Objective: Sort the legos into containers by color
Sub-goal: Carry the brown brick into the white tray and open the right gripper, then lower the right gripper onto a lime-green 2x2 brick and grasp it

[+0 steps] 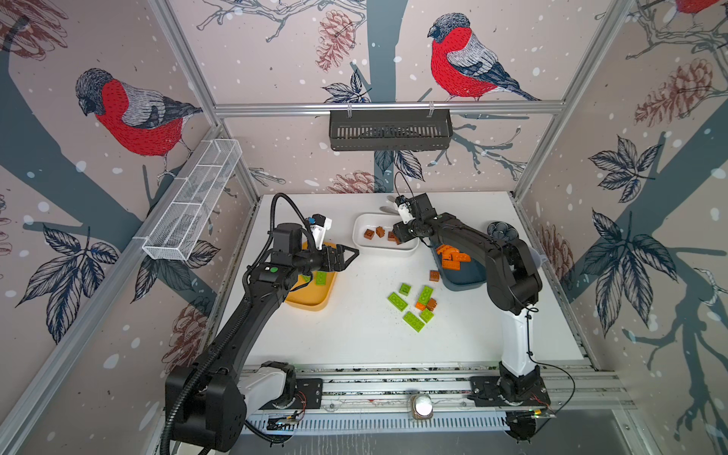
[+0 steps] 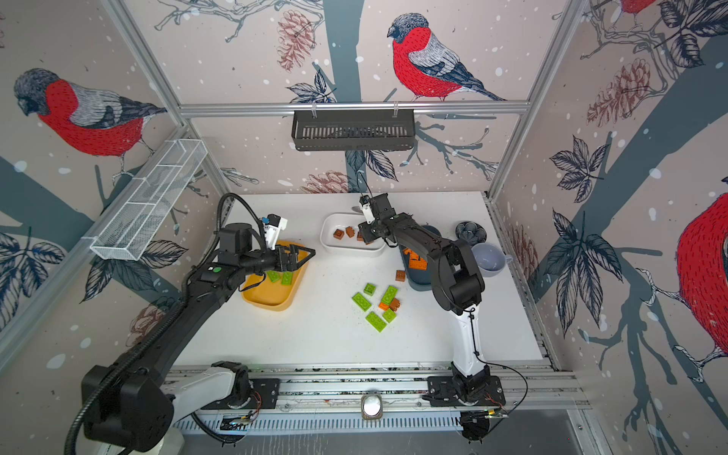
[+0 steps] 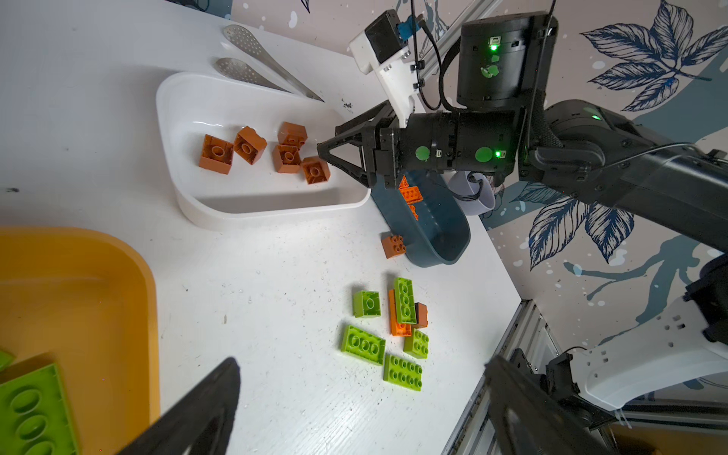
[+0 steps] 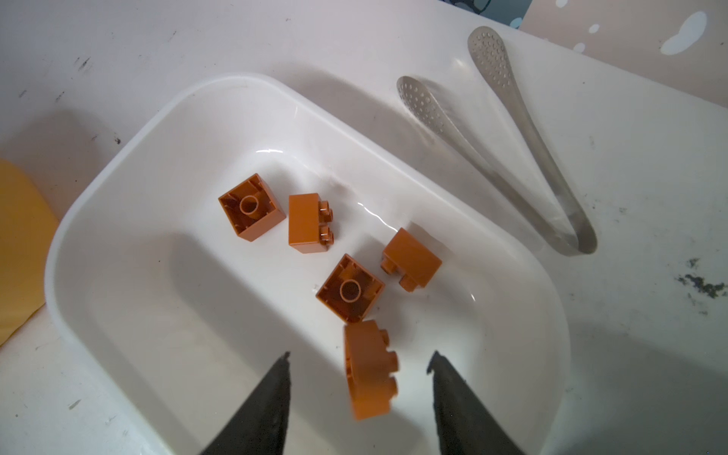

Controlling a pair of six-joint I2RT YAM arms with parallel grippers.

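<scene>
Right tool [image 4: 360,353] released over white tub [image 4: 157,295], brown brick [image 4: 370,374] loose between jaws. Left tool [image 1: 352,256] spread wide at 1 o'clock of yellow tub [image 1: 311,299].

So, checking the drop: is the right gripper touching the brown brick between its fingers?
Apart. The right wrist view shows bare white tub floor on each side of the brown brick, separating it from the right gripper.

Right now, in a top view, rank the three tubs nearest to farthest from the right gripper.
1. white tub: directly under the right gripper, back centre.
2. teal tub: just to its right, partly hidden by the arm.
3. yellow tub: across on the left.
</scene>
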